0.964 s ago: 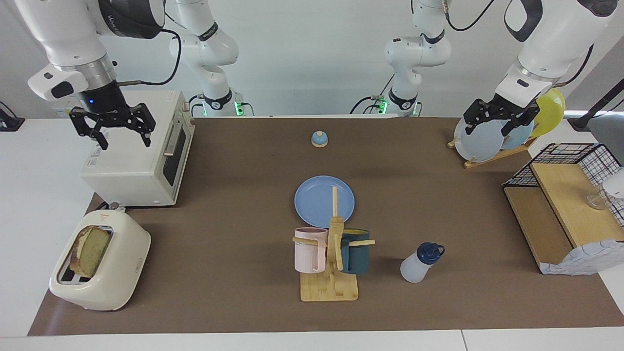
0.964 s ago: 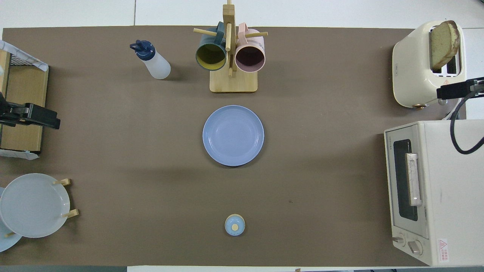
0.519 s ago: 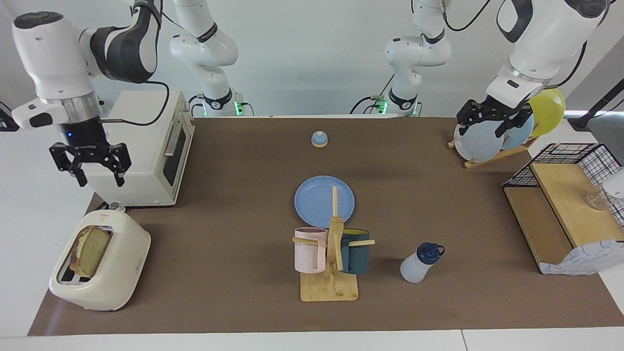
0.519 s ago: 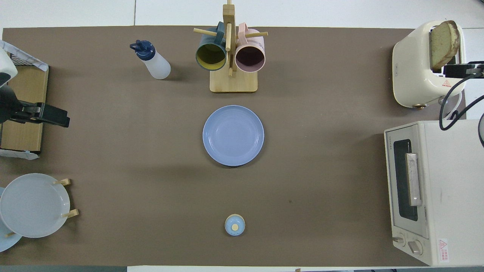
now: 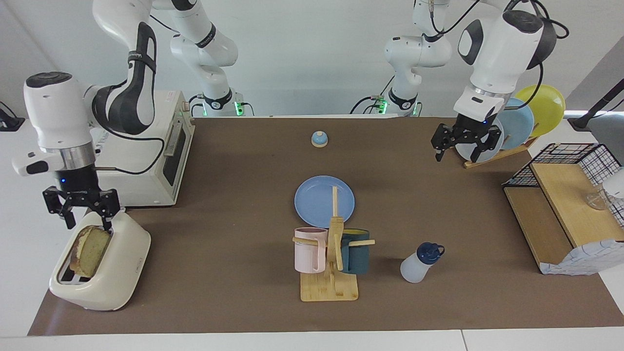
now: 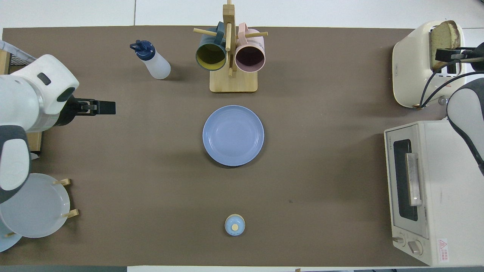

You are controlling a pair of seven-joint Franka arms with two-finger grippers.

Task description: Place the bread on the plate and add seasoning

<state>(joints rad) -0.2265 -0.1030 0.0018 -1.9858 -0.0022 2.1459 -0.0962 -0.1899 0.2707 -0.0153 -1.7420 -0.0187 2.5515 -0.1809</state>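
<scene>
The bread point(image 5: 90, 249) point(image 6: 442, 34) stands upright in a slot of the cream toaster point(image 5: 114, 273) point(image 6: 410, 64) at the right arm's end of the table. My right gripper point(image 5: 87, 225) point(image 6: 450, 55) hangs open just above the slice's top edge, a finger to each side of it; whether it touches, I cannot tell. The blue plate point(image 5: 314, 200) point(image 6: 233, 135) lies bare at mid-table. The seasoning point(image 5: 418, 264) point(image 6: 153, 63) stands farther from the robots, beside the mug rack. My left gripper point(image 5: 457, 155) point(image 6: 103, 107) is open and holds nothing, over the mat beside the plate rack.
A wooden mug rack point(image 5: 329, 288) point(image 6: 233, 82) with two mugs stands just past the plate. A toaster oven point(image 5: 141, 161) point(image 6: 435, 189) sits beside the toaster. A small bell point(image 5: 319, 139) point(image 6: 235, 225), upright plates point(image 5: 519, 124) point(image 6: 34, 206) and a wire shelf point(image 5: 560, 195) are also here.
My right gripper has come down from in front of the toaster oven to just above the bread in the toaster. My left gripper has swung from near the wire shelf out over the mat.
</scene>
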